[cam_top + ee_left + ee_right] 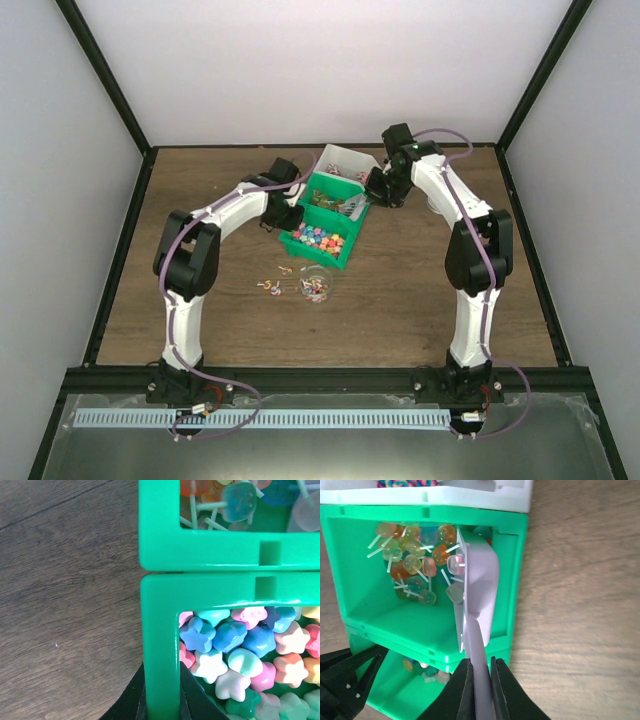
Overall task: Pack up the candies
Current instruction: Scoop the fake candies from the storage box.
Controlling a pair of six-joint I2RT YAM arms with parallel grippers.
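On the wooden table [430, 290] three bins touch in a row: white bin [345, 158] farthest, middle green bin [355, 615], near green bin [160, 645]. A pale scoop [481, 580] reaches into the middle one (along its right wall). A clear cup [304, 282] stands near the near bin.

Inside a robotics lab's enclosed test cell, the white left arm [190, 262] and right arm [478, 255] stood bolted to a black rail [330, 378] at the near edge of a wood-grain bench [400, 300], walled by plain white panels [320, 70] and black struts [105, 75].
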